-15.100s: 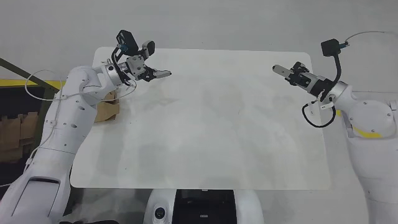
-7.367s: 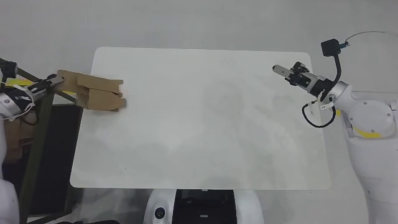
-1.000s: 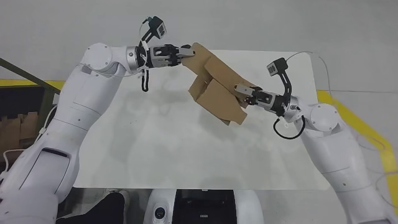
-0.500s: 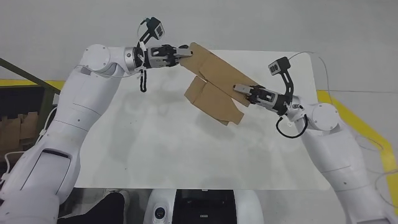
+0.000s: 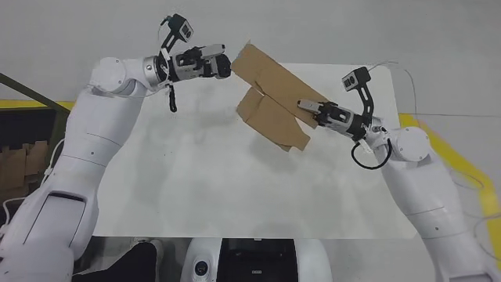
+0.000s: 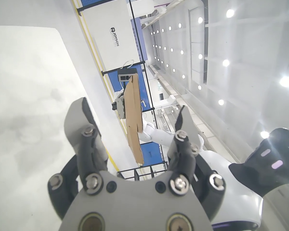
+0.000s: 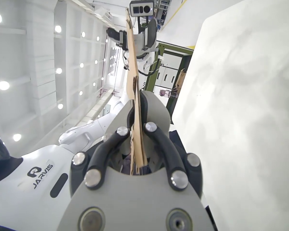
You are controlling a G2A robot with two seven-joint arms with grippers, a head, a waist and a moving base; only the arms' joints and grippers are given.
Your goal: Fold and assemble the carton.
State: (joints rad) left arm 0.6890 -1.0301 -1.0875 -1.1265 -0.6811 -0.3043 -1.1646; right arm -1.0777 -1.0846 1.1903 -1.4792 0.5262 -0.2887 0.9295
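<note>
White table underneath. Flattened brown carton in air over table's far half, tilted. My right gripper clamped tight on one edge. My left gripper at opposite corner, fingers spread wide.

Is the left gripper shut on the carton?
No, the left gripper is open: its fingers stand wide apart and neither one touches the carton.

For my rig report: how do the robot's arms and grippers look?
The left arm and right arm have smooth white rounded shells. The left gripper and right gripper share a grey base plate with silver screws, black link bars and two pale grey fingers. Each wrist carries a small black camera and a looping black cable.
</note>
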